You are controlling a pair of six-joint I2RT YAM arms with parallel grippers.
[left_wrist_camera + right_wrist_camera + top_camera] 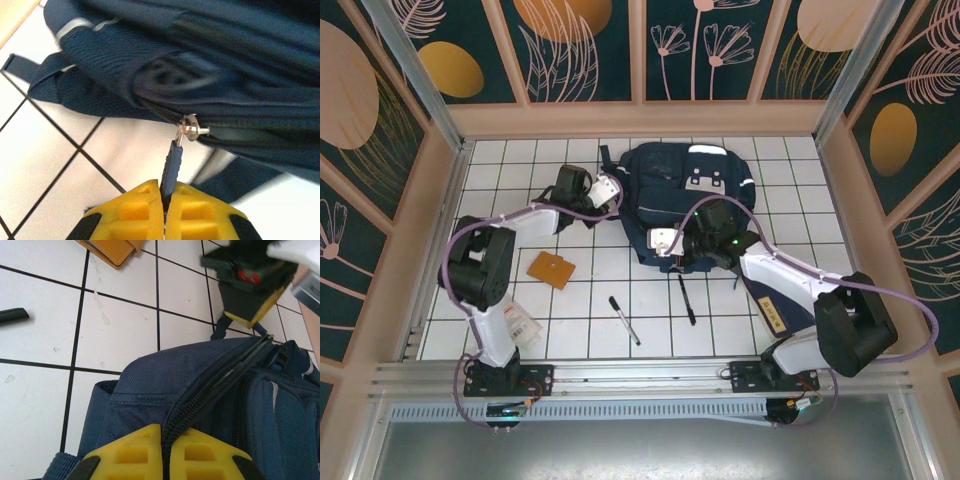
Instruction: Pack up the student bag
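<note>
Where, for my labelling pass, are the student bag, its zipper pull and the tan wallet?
student bag (660,190): top external view, navy front panel.
zipper pull (171,167): left wrist view, blue tab.
tan wallet (551,269): top external view, flat middle.

The student bag (695,195) was navy with pale reflective stripes and white patches. The table (590,290) was white-tiled with a black grid. The wallet (551,269) was orange-tan, a pen (687,299) black.
</note>
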